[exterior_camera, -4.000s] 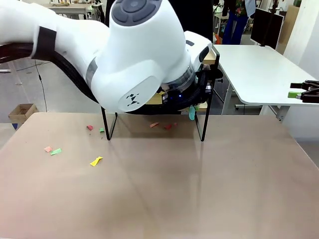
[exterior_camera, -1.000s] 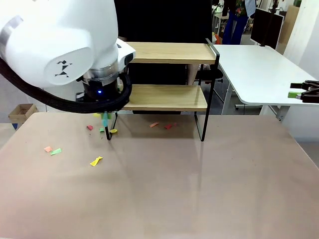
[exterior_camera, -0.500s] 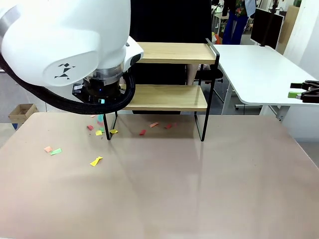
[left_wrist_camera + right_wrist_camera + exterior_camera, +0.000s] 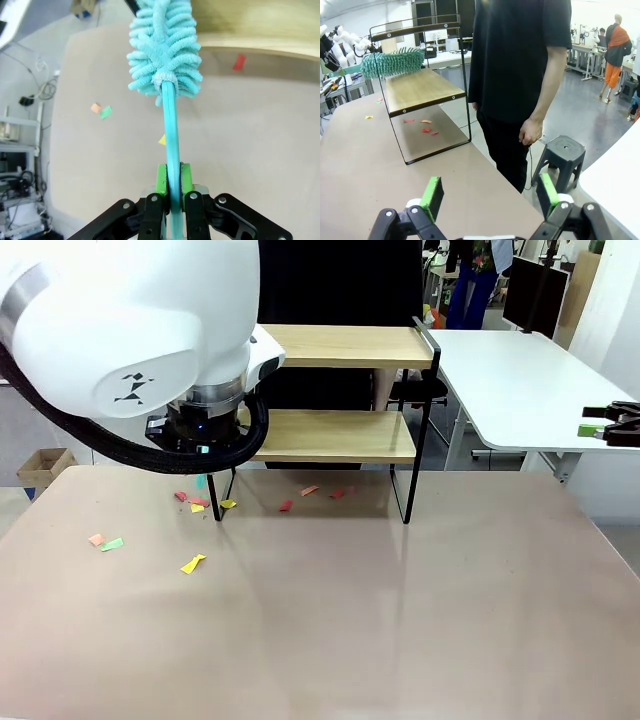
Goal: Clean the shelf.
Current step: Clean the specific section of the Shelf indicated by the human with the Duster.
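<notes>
Left wrist view: duster (image 4: 166, 62) in jaws

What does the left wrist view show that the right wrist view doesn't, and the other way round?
Left wrist view: the left gripper shut on the duster's handle; green and orange scraps side by side on the table. Right wrist view: the open right gripper, a person in black beside the shelf, a grey stool. Both: the duster's fluffy teal head at the shelf, red scrap on the table.

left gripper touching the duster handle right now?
Touching. The left wrist view shows the left gripper shut on the teal duster handle, both green pads flat against it, no gap.
</notes>
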Motion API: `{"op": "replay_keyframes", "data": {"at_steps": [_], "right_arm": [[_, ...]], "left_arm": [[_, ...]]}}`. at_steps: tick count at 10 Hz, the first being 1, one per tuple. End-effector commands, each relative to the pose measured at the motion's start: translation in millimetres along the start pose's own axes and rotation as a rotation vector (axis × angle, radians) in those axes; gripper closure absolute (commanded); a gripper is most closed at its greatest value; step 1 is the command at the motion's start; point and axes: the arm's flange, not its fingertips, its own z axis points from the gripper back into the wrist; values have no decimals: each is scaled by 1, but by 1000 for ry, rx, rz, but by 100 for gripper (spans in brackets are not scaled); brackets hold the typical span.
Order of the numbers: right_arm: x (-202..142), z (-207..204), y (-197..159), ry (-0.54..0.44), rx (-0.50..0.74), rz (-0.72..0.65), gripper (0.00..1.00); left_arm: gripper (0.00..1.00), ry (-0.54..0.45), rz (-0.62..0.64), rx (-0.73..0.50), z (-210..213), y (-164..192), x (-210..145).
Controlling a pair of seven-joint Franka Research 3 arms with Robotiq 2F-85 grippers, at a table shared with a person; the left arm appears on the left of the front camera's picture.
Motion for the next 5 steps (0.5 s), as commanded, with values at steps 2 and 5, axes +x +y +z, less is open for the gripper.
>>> {"op": "replay_keyframes", "data": {"at_steps": [2, 5], "right_arm": [[3, -1, 1, -2, 1, 5, 0], [3, -1, 1, -2, 1, 5, 0]], "left_arm": [[87, -93, -97, -93, 26, 9, -10], [87, -105, -359, -338, 44, 34, -15]]}}
